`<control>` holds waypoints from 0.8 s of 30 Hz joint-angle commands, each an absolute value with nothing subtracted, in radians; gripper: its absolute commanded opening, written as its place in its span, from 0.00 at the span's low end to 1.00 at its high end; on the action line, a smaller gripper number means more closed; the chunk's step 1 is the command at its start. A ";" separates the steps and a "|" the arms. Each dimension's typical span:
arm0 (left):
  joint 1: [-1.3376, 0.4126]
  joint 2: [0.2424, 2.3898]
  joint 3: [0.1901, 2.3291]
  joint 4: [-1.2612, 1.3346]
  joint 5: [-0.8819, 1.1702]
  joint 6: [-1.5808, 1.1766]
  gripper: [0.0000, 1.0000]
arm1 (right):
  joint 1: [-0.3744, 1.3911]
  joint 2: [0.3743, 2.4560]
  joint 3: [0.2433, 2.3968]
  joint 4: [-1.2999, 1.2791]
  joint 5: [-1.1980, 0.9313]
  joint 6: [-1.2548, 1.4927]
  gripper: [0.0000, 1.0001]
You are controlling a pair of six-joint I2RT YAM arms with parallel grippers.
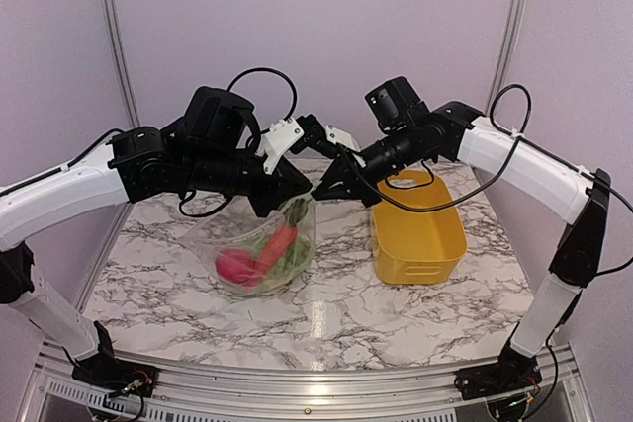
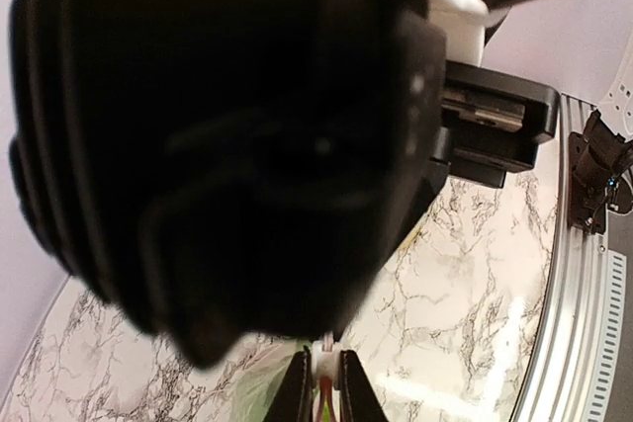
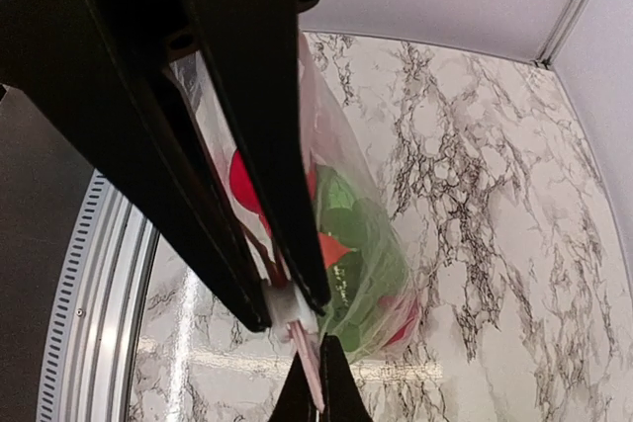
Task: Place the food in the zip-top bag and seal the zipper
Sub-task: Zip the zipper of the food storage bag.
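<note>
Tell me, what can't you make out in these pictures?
Top view: the left gripper and right gripper cover the zipper; sealed or not, cannot tell.
Left wrist view: a blurred black arm part fills most of the frame; the zip-top bag is cut off below.
Right wrist view: fingers hide some food.

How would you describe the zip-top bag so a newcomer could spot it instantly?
Start at the marble table and find the yellow basket on its right half. Immediately left of it is the zip-top bag: clear, crinkly plastic with red and green food showing through, unlike the opaque basket.
</note>
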State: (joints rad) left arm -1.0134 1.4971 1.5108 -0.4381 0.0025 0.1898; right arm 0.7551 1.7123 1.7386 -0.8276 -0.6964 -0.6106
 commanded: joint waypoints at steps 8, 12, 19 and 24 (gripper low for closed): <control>-1.009 1.364 1.443 -0.636 -0.110 0.165 0.00 | 0.669 1.654 1.707 -0.844 -0.686 -0.662 0.00; -1.009 1.307 1.406 -0.671 -0.129 0.144 0.00 | 0.617 1.658 1.699 -0.844 -0.686 -0.663 0.00; -1.009 1.192 1.309 -0.721 -0.178 0.110 0.01 | 0.554 1.655 1.677 -0.849 -0.667 -0.695 0.00; -1.009 1.117 1.242 -0.733 -0.209 0.086 0.01 | 0.533 1.657 1.663 -0.849 -0.659 -0.703 0.00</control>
